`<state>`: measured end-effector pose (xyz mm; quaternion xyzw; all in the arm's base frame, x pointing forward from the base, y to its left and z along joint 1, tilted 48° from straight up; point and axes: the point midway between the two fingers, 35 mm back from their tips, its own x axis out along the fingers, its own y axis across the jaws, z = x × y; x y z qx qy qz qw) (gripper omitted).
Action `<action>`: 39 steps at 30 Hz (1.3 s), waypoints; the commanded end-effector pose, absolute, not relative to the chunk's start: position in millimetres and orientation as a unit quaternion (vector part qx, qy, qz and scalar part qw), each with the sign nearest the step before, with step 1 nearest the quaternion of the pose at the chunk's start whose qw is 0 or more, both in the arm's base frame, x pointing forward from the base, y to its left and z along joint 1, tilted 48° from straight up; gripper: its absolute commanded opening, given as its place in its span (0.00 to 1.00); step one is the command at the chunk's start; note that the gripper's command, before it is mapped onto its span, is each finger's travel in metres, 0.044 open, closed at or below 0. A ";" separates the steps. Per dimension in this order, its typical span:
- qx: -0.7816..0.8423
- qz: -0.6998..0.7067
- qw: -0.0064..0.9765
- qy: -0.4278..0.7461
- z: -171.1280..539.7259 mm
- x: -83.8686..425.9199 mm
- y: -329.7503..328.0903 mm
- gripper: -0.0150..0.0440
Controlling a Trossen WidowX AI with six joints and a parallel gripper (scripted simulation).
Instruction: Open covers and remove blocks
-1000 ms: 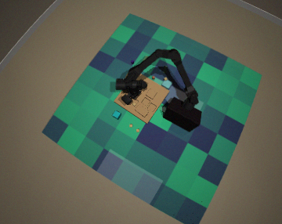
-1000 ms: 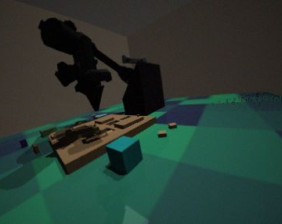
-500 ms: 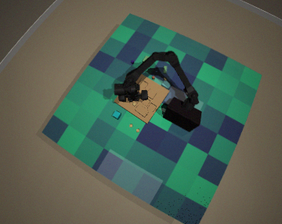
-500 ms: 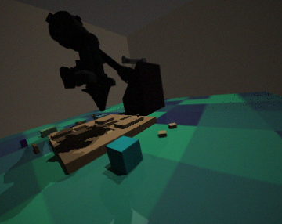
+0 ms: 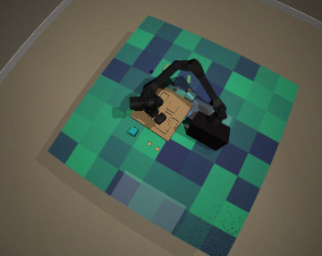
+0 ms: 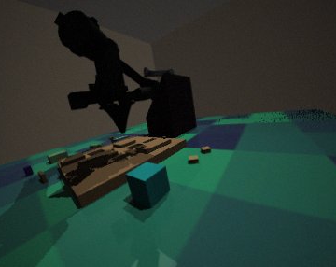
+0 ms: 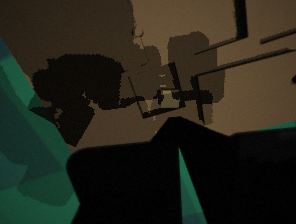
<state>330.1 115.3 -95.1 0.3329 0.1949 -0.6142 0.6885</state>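
Observation:
The wooden puzzle board point(image 5: 182, 110) point(image 6: 103, 188) point(image 7: 265, 100) lies flat, with raised covers and dark slots on its top. Several covers blend with the wood, and how far each stands open is hard to tell. A small pale block point(image 7: 170, 99) shows in a dark-edged well near the middle of the wrist view. My gripper point(image 6: 122, 131) point(image 7: 174, 123) is shut, with nothing visible between its tips, and points down above the board. A teal cube point(image 5: 133, 131) point(image 6: 148, 186) rests on the table beside the board. Arm shadow hides part of the board.
Two small tan blocks point(image 5: 149, 143) point(image 6: 193, 160) lie off the board's near edge. A purple block point(image 5: 151, 71) point(image 6: 28, 171), a pale green block point(image 5: 189, 79) point(image 6: 57, 157) and a brown block point(image 6: 43, 176) lie on the table on the far side.

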 end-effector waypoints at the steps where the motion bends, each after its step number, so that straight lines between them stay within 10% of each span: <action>1: 0.366 -0.626 0.669 0.162 -97.7 329.0 115.4 0.25; 19: -0.208 -0.332 0.734 0.555 -98.1 326.3 115.3 0.25; 39: -0.214 -0.327 0.732 0.557 -105.7 328.7 107.6 0.25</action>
